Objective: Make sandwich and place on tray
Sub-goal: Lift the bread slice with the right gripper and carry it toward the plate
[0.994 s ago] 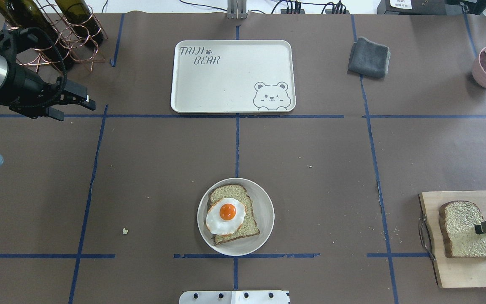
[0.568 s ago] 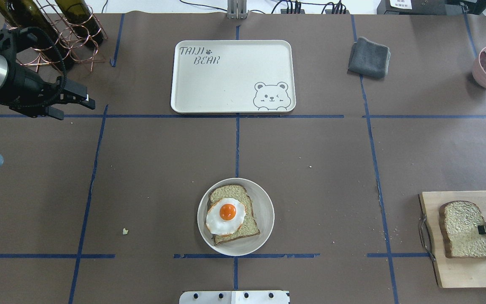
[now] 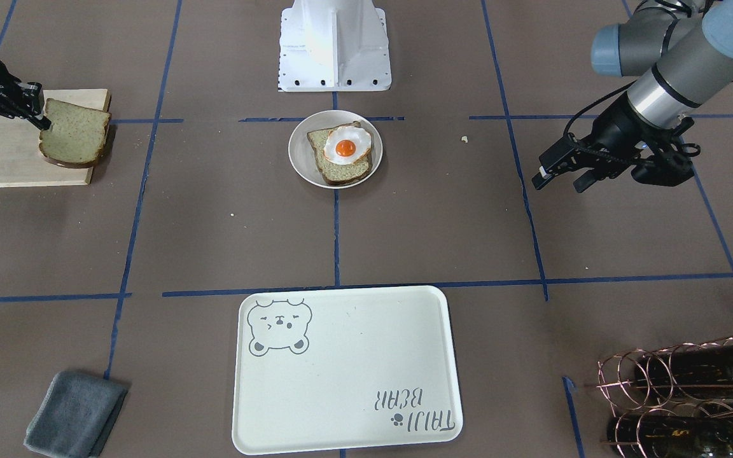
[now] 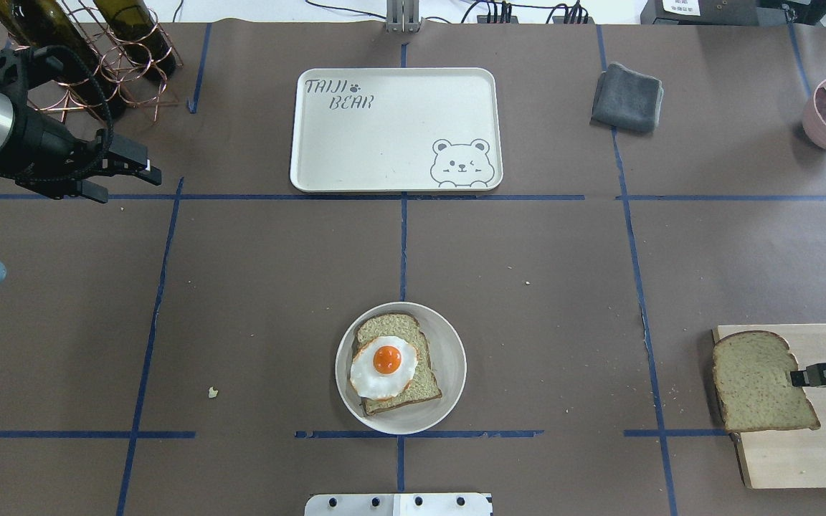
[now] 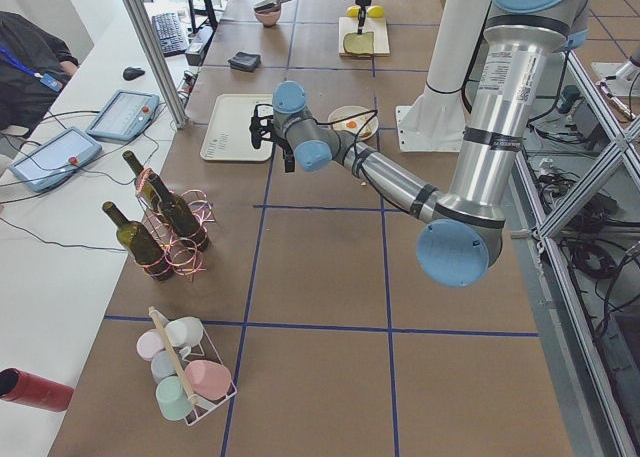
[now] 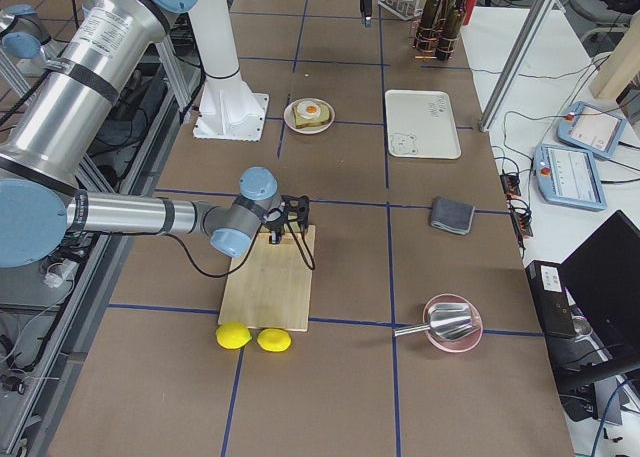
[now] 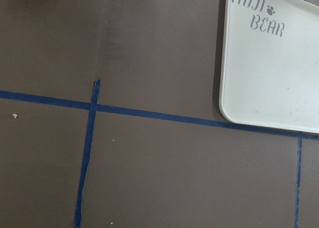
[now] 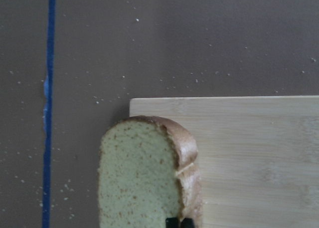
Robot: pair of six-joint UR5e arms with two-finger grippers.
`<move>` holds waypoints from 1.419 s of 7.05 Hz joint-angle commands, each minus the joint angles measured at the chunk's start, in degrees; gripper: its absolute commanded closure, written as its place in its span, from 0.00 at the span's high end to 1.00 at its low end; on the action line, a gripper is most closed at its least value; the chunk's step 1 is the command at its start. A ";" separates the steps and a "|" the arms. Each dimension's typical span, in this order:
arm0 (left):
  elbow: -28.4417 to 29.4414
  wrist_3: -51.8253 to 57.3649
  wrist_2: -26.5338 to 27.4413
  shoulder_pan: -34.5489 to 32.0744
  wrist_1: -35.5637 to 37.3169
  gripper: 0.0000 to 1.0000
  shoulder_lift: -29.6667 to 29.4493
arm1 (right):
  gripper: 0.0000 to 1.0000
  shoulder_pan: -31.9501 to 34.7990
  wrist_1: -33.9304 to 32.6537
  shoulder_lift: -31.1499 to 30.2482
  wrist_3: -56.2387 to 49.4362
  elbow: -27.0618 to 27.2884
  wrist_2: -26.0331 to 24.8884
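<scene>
The right gripper (image 4: 801, 375) pinches a tan speckled bread slice with a dark brown crust (image 4: 757, 383) by its edge, over the corner of the pale wooden board (image 4: 814, 459). It looks light and spongy, likely to droop or tear under a hard squeeze, so the firmer crust is the better hold. The other tan slice (image 4: 424, 387) lies on the round grey-white plate (image 4: 451, 358) under the slick-looking white fried egg (image 4: 383, 369). The cream rectangular plastic tray (image 4: 399, 129) sits well apart. The left gripper (image 4: 128, 183) hovers with jaws apart, holding nothing
</scene>
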 commanded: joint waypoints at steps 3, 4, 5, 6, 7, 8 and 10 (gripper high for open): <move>0.68 0.09 0.00 0.00 -0.09 1.00 -0.04 | 0.00 8.58 2.11 7.20 1.34 2.95 11.02; 0.77 0.09 0.00 0.00 -0.09 1.00 -0.04 | 0.00 8.58 2.20 12.45 6.14 3.13 11.11; 0.85 0.09 0.00 0.00 -0.09 1.00 0.04 | 0.00 8.49 2.11 18.08 11.14 3.31 11.46; 1.38 0.09 -0.08 0.00 -0.35 1.00 0.05 | 0.00 8.23 1.16 23.18 14.24 2.87 11.20; 1.64 0.00 -0.08 0.00 -0.44 1.00 -0.04 | 0.00 6.23 0.45 27.49 17.32 1.82 10.59; 2.26 0.00 -0.08 0.26 -0.53 1.00 -0.04 | 0.00 2.99 -1.56 31.71 18.91 0.94 8.41; 3.05 0.09 -0.08 0.26 -0.53 1.00 -0.04 | 0.00 -10.33 -4.11 35.78 19.02 0.85 -6.30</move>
